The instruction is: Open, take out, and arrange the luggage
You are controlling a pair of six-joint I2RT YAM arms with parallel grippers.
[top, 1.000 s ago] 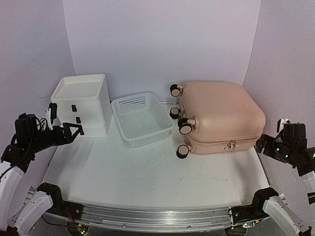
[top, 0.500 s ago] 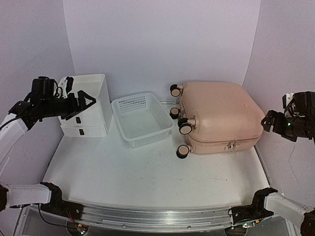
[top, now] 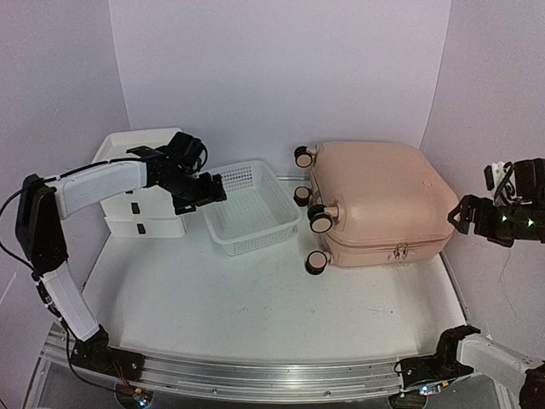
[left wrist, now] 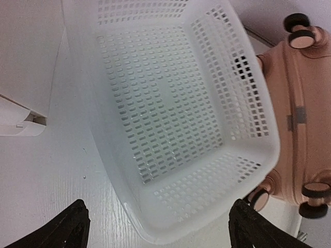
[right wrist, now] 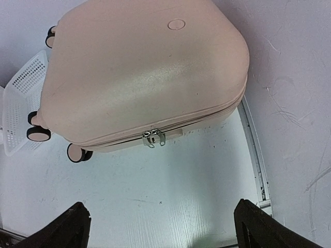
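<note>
White table [top: 255, 315]: open strip along near edge. Zipped-shut luggage [top: 383, 196] near right wall [top: 502, 102]. Over mesh basket [top: 255, 241] left rim: left gripper [top: 209, 192], spread. Off luggage's right edge: right gripper [top: 464, 217], spread.

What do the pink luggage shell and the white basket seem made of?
The luggage: apparently hard plastic, pale pink with a soft sheen and rigid rounded corners; zipper pulls look metal. The basket: likely moulded white plastic, smooth rim, regular grid holes.

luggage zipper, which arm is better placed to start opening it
Probably right. The right gripper, open, hangs beside the luggage with the zipper pulls centred in its wrist view. The left gripper, also open, hovers over the white basket, farther off.
</note>
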